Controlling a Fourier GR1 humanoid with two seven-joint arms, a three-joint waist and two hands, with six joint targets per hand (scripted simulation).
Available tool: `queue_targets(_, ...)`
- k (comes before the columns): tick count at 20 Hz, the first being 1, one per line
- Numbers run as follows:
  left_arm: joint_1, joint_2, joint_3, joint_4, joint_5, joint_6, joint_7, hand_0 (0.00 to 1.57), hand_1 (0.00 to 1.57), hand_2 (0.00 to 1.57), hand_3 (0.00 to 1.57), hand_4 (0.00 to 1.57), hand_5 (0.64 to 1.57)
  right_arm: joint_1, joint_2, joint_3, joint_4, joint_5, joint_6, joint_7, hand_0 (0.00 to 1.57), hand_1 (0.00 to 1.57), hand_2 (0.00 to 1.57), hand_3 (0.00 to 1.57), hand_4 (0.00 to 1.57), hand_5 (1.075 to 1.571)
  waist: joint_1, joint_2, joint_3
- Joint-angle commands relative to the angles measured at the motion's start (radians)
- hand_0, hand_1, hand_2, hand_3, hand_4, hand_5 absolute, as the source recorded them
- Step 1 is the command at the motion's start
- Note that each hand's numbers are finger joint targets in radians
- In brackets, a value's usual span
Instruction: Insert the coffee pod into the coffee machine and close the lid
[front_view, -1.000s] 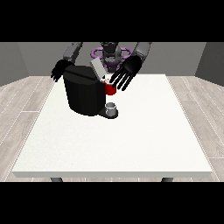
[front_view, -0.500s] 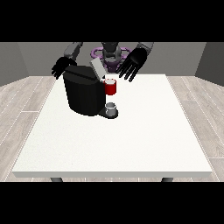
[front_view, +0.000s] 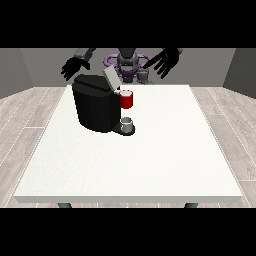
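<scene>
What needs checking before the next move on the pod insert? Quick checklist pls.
1. The lid of the coffee machine is raised: ok.
2. The robot hand at the view's right is free, fingers spread, holding nothing: ok.
3. The robot hand at the view's left is clear of the machine, up behind it: ok.
4. Pod located: cannot tell. It may be in the red thing at the machine.
5. Pod in a hand: not ok.
6. Slot free: cannot tell. A red thing at the machine sits under the lid.
</scene>
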Motion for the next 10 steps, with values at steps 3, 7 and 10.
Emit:
queue_targets(3, 0.144, -0.144, 0.095, -0.011, 0.158, -0.016, -0.051, 0.0, 0.0, 0.0, 0.0, 0.0, 1.571, 0.018, -0.071, -0.019, -0.005, -0.003, 0.046, 0.022, 0.0, 0.0, 0.0, 0.0, 0.37, 1.571, 0.125, -0.138, 0.0005)
queue_targets(7, 0.253, -0.2, 0.1, -0.025, 0.187, 0.002, -0.09, 0.0, 0.0, 0.0, 0.0, 0.0, 1.571, 0.014, -0.077, 0.026, -0.066, 0.0, 0.08, 0.086, 0.0, 0.0, 0.0, 0.0, 0.29, 1.571, 0.146, -0.199, 0.0003)
queue_targets(10, 0.284, -0.206, 0.127, -0.043, 0.239, -0.035, -0.058, 0.0, 0.0, 0.0, 0.0, 0.23, 1.571, -0.003, -0.129, -0.008, -0.083, -0.025, 0.119, 0.099, 0.0, 0.0, 0.0, 0.0, 0.0, 1.571, 0.185, -0.24, 0.0009)
